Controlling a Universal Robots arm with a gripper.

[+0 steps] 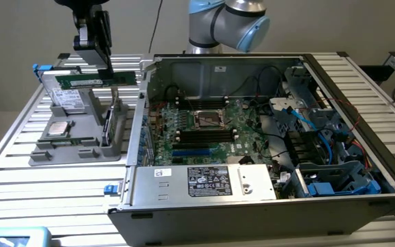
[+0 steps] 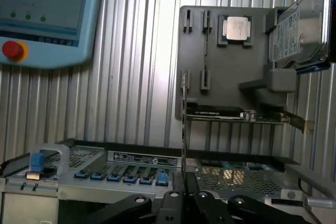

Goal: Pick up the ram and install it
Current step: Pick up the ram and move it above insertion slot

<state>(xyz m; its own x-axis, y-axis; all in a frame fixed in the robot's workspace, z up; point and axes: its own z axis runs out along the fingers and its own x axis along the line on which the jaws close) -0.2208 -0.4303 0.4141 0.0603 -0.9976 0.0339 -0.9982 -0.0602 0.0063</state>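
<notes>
Aloft: ram (image 1: 88, 81) pinched in hand (image 1: 109, 76), over tray (image 1: 81, 140).

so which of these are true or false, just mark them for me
1. The pincer grips the ram over the grey tray. True.
2. The ram sits in a motherboard slot. False: it is in the pincer, outside the case, on the exterior view's left.
3. A silver processor chip lies on the grey tray. True.
4. The case is closed up. False: its side is open and the motherboard is exposed.
5. The pincer is open. False: it is shut on the ram.
</notes>
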